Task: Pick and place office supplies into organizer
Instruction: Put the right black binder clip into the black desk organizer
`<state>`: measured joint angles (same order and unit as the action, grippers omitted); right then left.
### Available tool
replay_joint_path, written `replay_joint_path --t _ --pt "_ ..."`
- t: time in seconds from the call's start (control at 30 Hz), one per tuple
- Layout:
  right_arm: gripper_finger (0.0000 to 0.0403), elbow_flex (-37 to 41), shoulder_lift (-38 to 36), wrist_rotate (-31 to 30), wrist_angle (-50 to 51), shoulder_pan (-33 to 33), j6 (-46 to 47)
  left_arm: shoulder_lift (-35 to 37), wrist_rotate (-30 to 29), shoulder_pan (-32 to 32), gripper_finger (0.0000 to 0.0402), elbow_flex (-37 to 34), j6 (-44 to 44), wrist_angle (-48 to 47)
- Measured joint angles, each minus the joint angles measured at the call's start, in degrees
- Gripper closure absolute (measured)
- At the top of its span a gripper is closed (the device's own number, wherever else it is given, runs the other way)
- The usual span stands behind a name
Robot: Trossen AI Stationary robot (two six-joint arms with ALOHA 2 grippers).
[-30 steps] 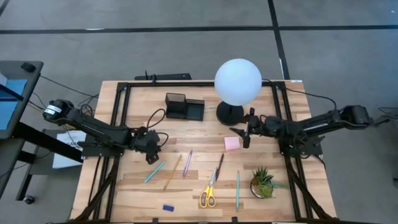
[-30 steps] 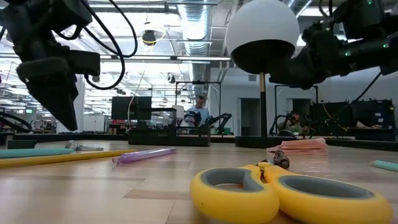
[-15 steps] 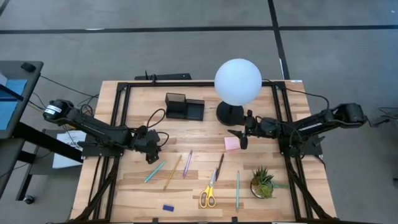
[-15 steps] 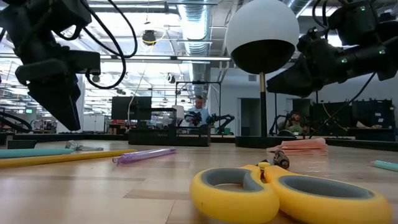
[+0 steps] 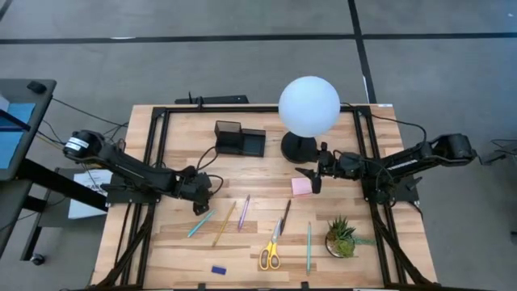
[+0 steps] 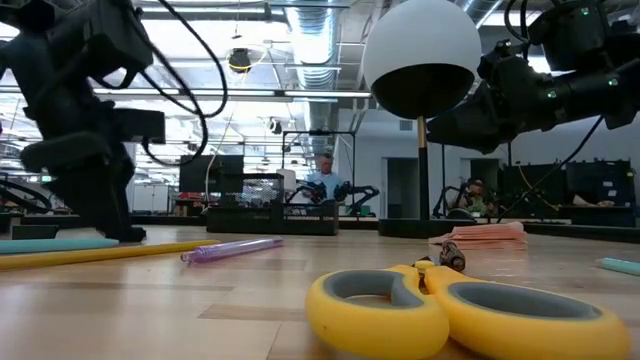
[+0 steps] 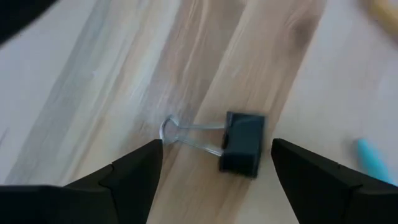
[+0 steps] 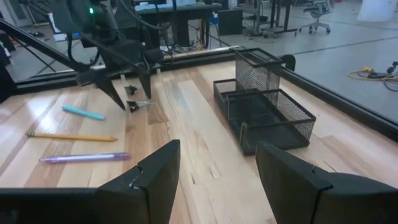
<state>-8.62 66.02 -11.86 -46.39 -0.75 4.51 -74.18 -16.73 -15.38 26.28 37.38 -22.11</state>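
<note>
A small black clip [image 7: 242,143] with wire handles lies on the wooden table [image 5: 266,166]. My left gripper [image 5: 199,200] is down at the table, open, with one finger on either side of the clip and not touching it. My right gripper [image 5: 312,180] hovers open and empty well above the pink sticky-note pad [image 5: 301,187], next to the lamp's base. The black mesh organizer [image 5: 240,139] stands at the far middle. Pens and pencils, among them a teal pen [image 5: 200,223], a yellow pencil [image 5: 224,223] and a purple pen [image 5: 244,212], lie flat near the yellow-handled scissors [image 5: 271,252]. A blue eraser [image 5: 218,270] lies near the front edge.
A white globe lamp [image 5: 308,105] on a black base stands right of the organizer. A small potted plant [image 5: 342,237] stands at the near right. A dark pen [image 5: 285,217] and a second teal pen [image 5: 308,242] lie beside the scissors. A black frame borders the table.
My left gripper has gone down to the table and a little toward its right edge, so that its open fingers now stand around the black clip. My right gripper has moved slightly toward the table's left, nearer the pink pad, then kept still.
</note>
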Motion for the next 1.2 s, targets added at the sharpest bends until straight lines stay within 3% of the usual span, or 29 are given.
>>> replay_joint_path --t 0.53,1.03,1.2 --pt "0.0198 0.0 0.0 0.0 -0.4 0.0 0.0 -2.1 -0.2 0.2 0.0118 0.0 2.2 2.8" --pt "0.0198 0.0 0.0 0.0 -0.3 0.0 0.0 -4.2 -0.6 0.2 0.0314 0.1 2.8 4.7" --pt "0.0198 0.0 0.0 0.0 -0.3 0.0 0.0 -4.4 -4.4 0.2 0.0335 0.1 0.4 7.2"
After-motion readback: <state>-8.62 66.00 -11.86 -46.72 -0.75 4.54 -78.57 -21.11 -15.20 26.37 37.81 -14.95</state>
